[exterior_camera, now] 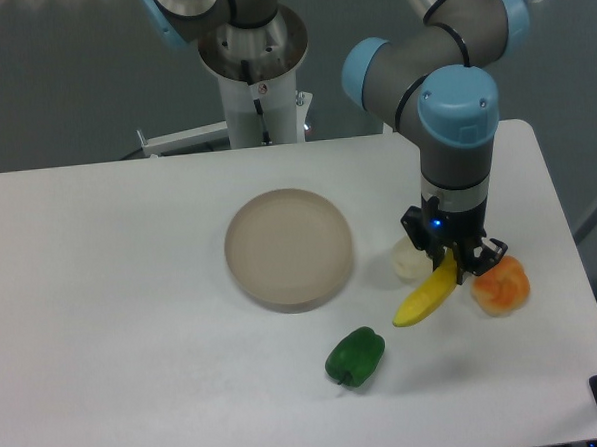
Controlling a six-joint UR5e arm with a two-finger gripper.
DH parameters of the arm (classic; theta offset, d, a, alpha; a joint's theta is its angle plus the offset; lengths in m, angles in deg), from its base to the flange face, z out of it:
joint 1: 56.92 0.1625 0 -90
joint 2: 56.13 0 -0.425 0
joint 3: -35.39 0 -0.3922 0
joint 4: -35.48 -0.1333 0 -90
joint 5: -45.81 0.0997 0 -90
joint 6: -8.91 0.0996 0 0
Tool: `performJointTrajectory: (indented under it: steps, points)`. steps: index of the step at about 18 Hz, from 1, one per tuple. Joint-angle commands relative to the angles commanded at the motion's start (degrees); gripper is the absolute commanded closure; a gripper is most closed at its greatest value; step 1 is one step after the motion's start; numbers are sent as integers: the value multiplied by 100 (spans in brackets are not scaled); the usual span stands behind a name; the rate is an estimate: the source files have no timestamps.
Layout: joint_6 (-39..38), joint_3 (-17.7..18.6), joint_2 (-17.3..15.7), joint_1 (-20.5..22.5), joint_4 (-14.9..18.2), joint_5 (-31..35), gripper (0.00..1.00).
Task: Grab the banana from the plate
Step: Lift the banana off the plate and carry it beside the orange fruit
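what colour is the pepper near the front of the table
Dark green pepper, seen in the fixed camera view.

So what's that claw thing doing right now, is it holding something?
Gripper: closed on the banana, holding it by its upper end, off to the right of the plate.

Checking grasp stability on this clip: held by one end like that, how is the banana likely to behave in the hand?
The banana is pinched near its upper end by the hand and slopes down-left, so it may pivot or swing. It keeps its curve, so probably stiff. Its smooth skin could slip, and a hard squeeze might bruise it.
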Motion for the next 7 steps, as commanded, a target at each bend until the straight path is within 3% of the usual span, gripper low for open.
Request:
performJointTrajectory:
  steps: [7]
  points:
    - [0, -53, 35, -9, 0, 0, 71]
